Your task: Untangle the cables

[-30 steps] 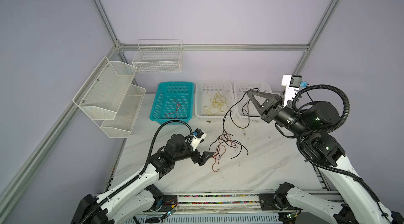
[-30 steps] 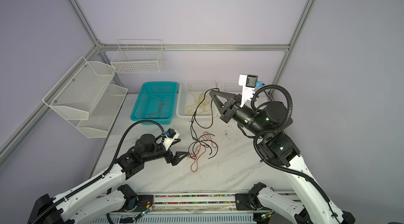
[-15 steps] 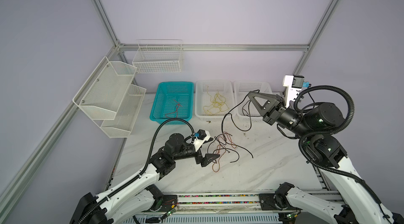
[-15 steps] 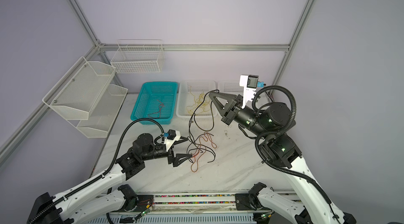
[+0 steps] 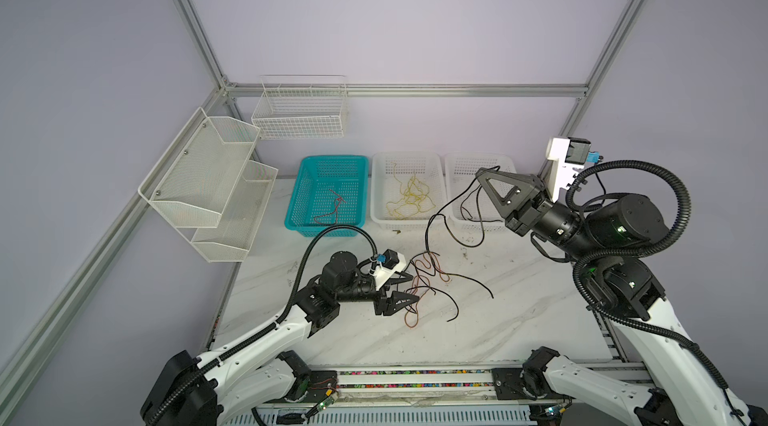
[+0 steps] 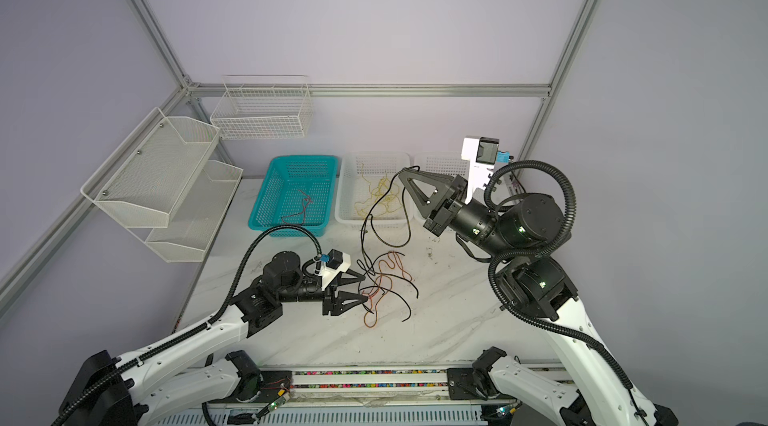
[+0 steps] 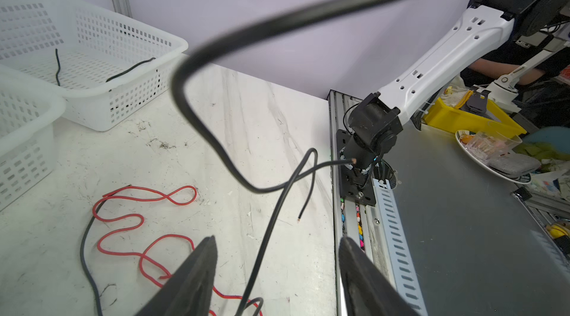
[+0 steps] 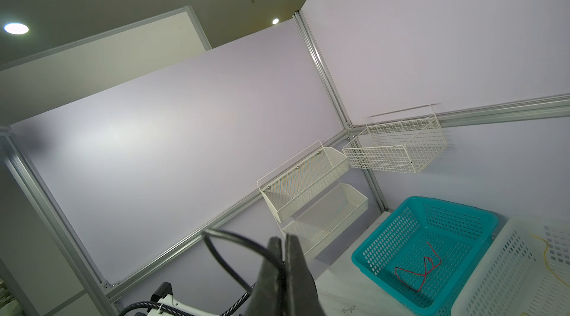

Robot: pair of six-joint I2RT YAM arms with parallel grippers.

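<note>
my right tool, upper right of centre, is clamped on a black cable that droops to the tangle on the counter. my left tool stands half spread at the tangle's left edge; only the left wrist view shows a black strand between its fingers.

Left arm low - forearm stretched out from its base, wrist about level well above the table. My left gripper points toward the middle, jaws apart with a clear gap between the two fingers in the left wrist view; nothing gripped. Right arm raised, elbow bent and wrist high above the table. My right gripper points left and toward the back - triangular fingers pressed together, pinching a black cable at the tips.
</note>
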